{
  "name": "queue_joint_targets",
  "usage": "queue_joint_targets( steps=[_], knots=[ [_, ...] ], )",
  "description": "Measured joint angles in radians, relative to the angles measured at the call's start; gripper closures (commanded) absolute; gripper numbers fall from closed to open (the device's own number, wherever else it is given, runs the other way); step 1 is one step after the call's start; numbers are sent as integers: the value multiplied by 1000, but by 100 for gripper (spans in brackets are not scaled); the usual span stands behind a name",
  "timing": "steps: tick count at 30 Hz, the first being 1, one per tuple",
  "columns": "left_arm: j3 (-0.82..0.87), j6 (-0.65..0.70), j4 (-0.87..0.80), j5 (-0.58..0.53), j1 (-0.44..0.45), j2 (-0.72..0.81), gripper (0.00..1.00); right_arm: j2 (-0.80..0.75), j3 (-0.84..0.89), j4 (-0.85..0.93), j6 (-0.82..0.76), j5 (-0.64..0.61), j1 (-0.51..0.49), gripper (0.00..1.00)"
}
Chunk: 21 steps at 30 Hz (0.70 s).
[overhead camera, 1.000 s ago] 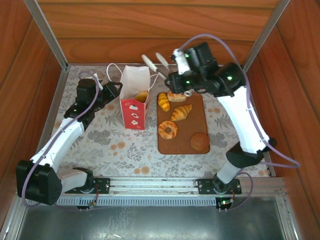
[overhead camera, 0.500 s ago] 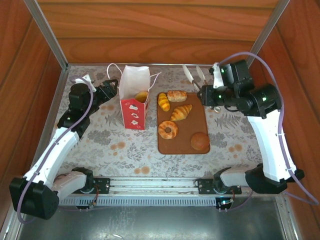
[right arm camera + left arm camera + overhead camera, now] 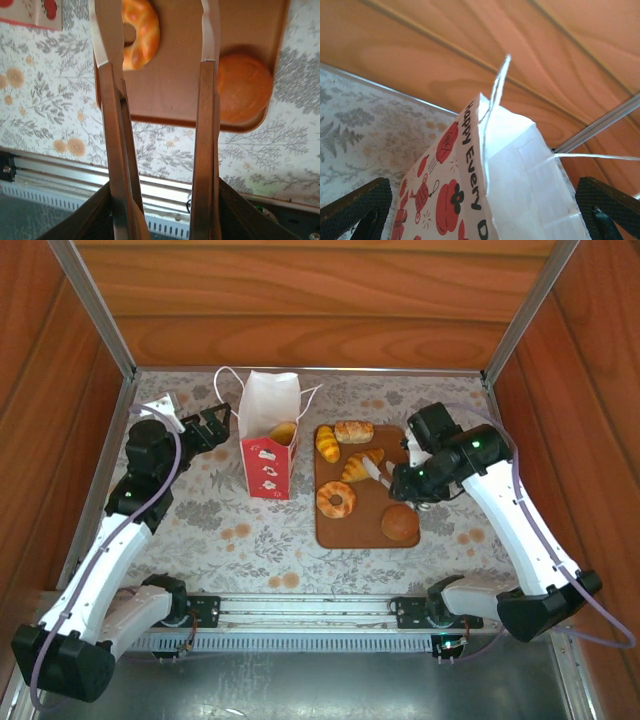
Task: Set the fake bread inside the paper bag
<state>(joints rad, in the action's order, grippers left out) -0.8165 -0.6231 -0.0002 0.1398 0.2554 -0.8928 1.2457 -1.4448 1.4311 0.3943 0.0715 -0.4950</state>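
Right gripper clamps metal tongs, tips spread over the tray; left of the tray, left gripper gapes wide beside the paper bag.

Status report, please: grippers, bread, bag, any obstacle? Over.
Left gripper open, facing bag. Right gripper shut on tongs, spread over tray between doughnut and bun. One bread in bag, five on tray. Bag upright, mouth open.

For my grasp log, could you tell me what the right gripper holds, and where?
The right gripper holds the metal tongs by their handle end, blades apart above the tray.
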Motion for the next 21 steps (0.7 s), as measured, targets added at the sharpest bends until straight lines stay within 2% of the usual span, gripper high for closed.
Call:
queue_joint_targets(
  steps=[11,21],
  knots=[
    [16,68,0,11,0,76,0,112,77,-35,0,65,-6,55],
    [18,68,0,-23,0,77,0,236,60,-47,-2,60,-77,55]
  ],
)
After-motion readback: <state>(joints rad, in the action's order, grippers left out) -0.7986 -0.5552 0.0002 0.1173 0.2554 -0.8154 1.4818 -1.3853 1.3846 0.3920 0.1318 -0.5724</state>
